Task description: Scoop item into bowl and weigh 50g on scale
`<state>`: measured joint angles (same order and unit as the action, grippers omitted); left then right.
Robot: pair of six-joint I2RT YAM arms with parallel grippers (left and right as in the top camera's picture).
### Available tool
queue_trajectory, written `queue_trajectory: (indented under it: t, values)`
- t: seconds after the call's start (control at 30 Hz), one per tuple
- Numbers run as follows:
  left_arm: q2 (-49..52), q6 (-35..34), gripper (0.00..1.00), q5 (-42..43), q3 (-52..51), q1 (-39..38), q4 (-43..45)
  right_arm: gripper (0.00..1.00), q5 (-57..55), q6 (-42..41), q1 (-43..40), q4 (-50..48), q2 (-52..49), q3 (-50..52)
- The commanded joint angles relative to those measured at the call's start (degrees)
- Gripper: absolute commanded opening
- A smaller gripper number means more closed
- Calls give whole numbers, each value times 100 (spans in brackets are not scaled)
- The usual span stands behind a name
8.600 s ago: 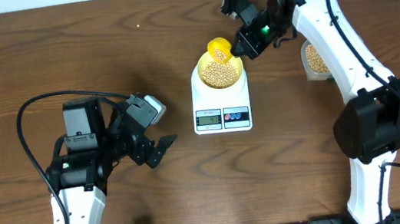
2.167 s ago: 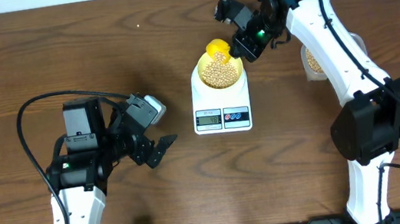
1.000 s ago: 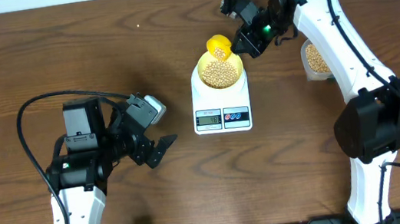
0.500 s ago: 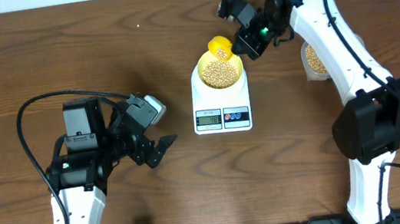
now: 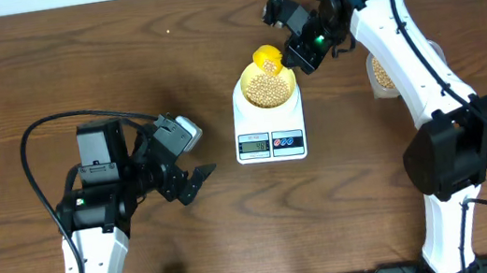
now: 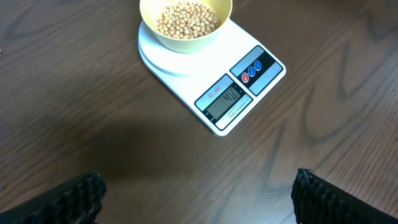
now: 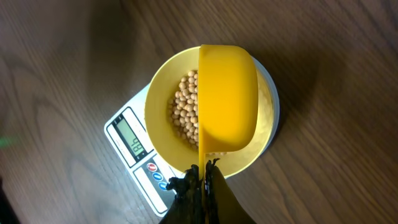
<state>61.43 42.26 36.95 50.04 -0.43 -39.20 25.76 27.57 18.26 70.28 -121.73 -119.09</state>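
Between the clamped tips of the right pincer (image 7: 203, 172) sits a bright yellow plastic scoop (image 7: 227, 99), poised just ahead over small tan dried beans (image 7: 183, 115) in a round pale yellow bowl (image 7: 151, 102) atop the flat white digital scale (image 7: 142, 160); far off, the left pincer (image 5: 194, 183) gapes apart.

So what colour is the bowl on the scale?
The bowl is pale yellow, clearest in the left wrist view.

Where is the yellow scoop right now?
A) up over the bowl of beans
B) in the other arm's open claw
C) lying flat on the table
A: the right gripper is shut on the scoop, holding it above the bowl on the scale.
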Motion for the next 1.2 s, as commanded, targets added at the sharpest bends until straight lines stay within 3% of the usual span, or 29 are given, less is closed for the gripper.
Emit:
queue_trajectory:
  t: [0.0, 0.77, 1.17]
  values:
    - [31, 35, 98, -20, -17, 24, -17, 1, -26, 210, 92, 22, 151, -114]
    - [31, 35, 98, -20, -17, 26, -17, 1, -297, 337, 164, -24, 151, -114]
    - [31, 35, 97, -20, -17, 24, -17, 1, 511, 118, -164, 55, 151, -114]
